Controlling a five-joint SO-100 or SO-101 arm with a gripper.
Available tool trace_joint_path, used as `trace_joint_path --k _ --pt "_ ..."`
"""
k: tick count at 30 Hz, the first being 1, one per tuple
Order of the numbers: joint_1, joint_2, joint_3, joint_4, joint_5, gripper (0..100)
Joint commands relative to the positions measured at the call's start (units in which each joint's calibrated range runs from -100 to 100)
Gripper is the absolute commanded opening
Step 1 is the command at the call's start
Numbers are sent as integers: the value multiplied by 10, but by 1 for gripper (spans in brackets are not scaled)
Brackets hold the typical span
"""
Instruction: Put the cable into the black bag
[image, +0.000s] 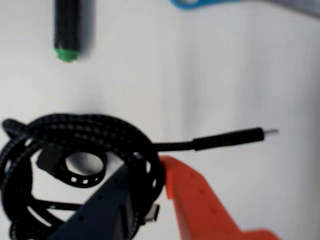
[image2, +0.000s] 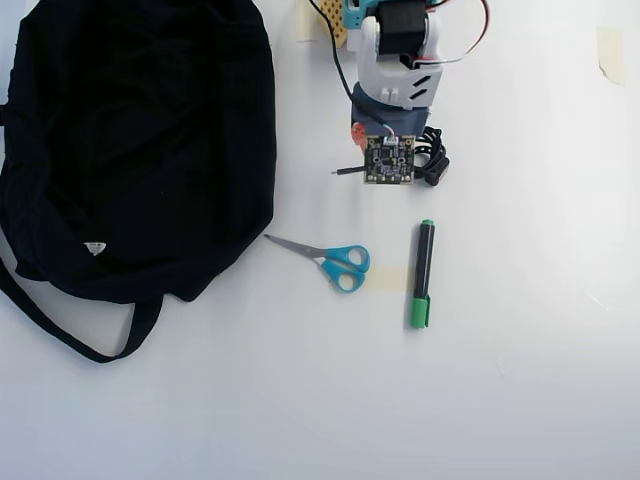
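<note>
A plain white table (image2: 520, 400) fills both views. The black bag (image2: 130, 150) lies at the overhead view's left. Right of the bag, the cable (image: 75, 135) hangs coiled under the arm, the gripper (image: 150, 185) closed around its loops. Scissors (image2: 335, 262) and a marker (image2: 422, 275) lie nearby.

A white desk (image2: 520, 400) carries everything but the cable. In the overhead view the bag (image2: 140, 140) lies at left with a strap trailing off its lower edge, the scissors (image2: 330, 260) just right of it, and a green-capped marker (image2: 421, 272) further right. The coiled cable (image2: 432, 160) hangs from the gripper, above the marker in that view, partly under the arm.
</note>
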Motion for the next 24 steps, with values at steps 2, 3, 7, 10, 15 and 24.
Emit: trace_joint_path --k 2,3,7,10,15,24 --pt "-3 -68 -24 4 2 2" --pt "-3 -78 -24 4 2 2" --pt "-3 -121 -23 4 -3 2" --pt "1 -151 -16 4 -3 2" --pt "4 -189 -15 4 -3 2" --pt "64 -250 1 4 1 2"
